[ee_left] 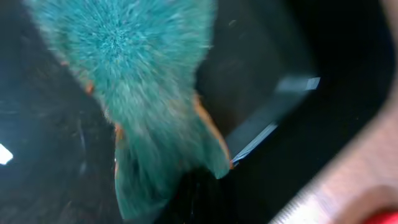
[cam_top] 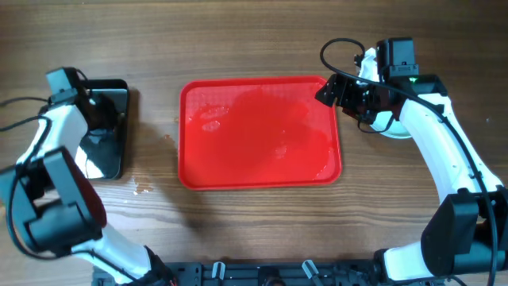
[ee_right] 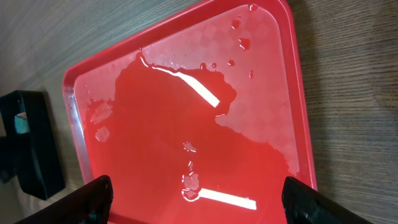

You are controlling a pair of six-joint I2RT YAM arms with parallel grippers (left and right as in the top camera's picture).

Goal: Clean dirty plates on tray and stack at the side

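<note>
Open right gripper (cam_top: 327, 93) at 2 o'clock corner of tray (cam_top: 184, 135), plates (cam_top: 386, 129) at that gripper's 4 o'clock; left gripper (cam_top: 101, 110) closed on scrubber (ee_left: 143, 81).

I see the red tray (cam_top: 262, 135) as glossy, wet plastic, the table (cam_top: 254, 48) matt grained wood, the black tray (cam_top: 111, 159) glossy, the teal cloth (ee_left: 149, 93) fuzzy.

Red tray open to reach; an arm crowds each end of the table.
The tray (cam_top: 254, 179) carries only a film of water, so a gripper can pass anywhere over its floor. The right gripper (cam_top: 328, 91), jaws wide, hangs over its far right corner, and the right arm (cam_top: 440, 151) covers a plate (cam_top: 394, 130) beside it. The left gripper (cam_top: 103, 111), clamped on a teal sponge (ee_left: 137, 93), blocks the black tray (cam_top: 107, 161).
</note>
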